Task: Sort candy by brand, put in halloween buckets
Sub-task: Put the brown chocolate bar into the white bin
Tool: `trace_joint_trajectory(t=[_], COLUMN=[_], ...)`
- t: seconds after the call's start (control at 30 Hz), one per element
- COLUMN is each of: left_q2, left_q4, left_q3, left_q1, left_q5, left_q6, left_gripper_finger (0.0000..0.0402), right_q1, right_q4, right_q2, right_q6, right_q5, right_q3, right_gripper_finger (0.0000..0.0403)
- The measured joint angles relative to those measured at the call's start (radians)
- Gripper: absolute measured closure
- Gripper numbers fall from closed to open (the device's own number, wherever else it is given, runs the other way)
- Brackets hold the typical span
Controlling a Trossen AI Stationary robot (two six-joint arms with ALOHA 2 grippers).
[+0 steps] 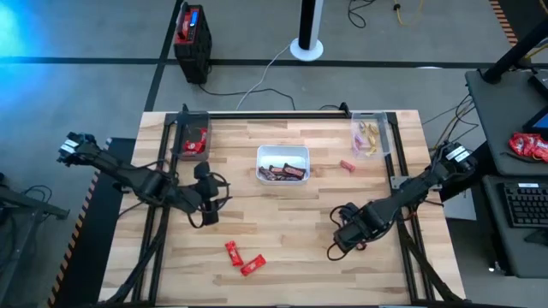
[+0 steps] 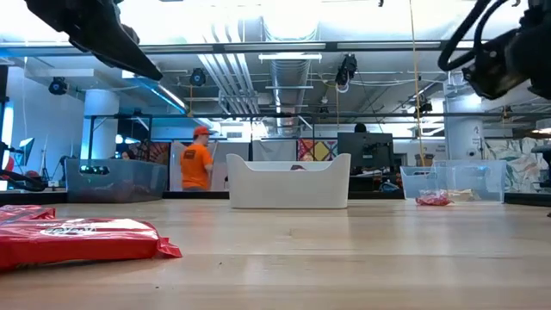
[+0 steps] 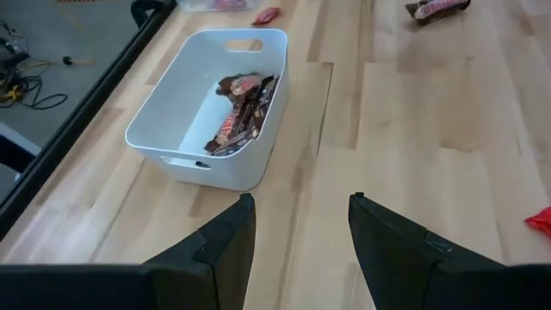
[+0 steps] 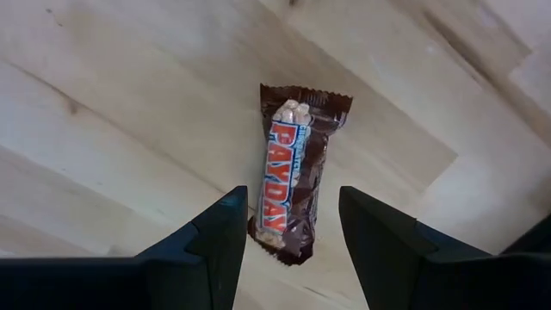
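Over the worktop's right side hovers the right tool (image 4: 284, 245), partly open and straddling a brown candy bar (image 4: 293, 172) for pickup, left tool (image 3: 301, 250) likewise partly open, empty, facing the white tray (image 3: 172, 138).

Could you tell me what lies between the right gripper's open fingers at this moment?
A brown PayDay bar lies on the bare wood, framed by the open right gripper above it; the right wrist view shows this.
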Motion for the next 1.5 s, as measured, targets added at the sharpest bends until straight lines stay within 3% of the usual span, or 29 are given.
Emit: trace_joint_trajectory(t=[0.27,0.43,0.6,0.83,1.03,1.13,1.27,1.4,1.5], left_q2=[0.047,0.065,0.071,0.070,0.070,0.070,0.070,0.070,0.070], left_q4=[0.008,0.020,0.025,0.033,0.035,0.043,0.055,0.087,0.104], left_q3=[0.000,0.000,0.000,0.000,0.000,0.000,0.000,0.000,0.000], left_q1=[0.000,0.000,0.000,0.000,0.000,0.000,0.000,0.000,0.000], left_q5=[-0.044,-0.045,-0.046,-0.052,-0.052,-0.053,-0.053,-0.052,-0.052], left_q6=[0.000,0.000,0.000,0.000,0.001,0.001,0.007,0.026,0.031], left_gripper_finger=[0.0231,0.0231,0.0231,0.0231,0.0231,0.0231,0.0231,0.0231,0.0231], right_q1=[0.006,-0.002,-0.004,-0.004,-0.006,-0.021,-0.076,-0.147,-0.208], right_q4=[0.032,0.191,0.281,0.272,0.265,0.272,0.288,0.413,0.641], right_q2=[0.000,0.000,0.000,-0.005,-0.027,-0.065,-0.114,-0.151,-0.156], right_q6=[-0.013,-0.022,-0.021,-0.009,-0.010,-0.034,-0.181,-0.444,-0.703], right_q5=[0.031,0.048,0.073,0.099,0.142,0.244,0.493,0.764,0.896], right_q3=[-0.076,-0.147,-0.199,-0.201,-0.198,-0.168,-0.100,-0.045,-0.045], right_gripper_finger=[0.0225,0.0238,0.0274,0.0360,0.0370,0.0367,0.0370,0.0370,0.0370])
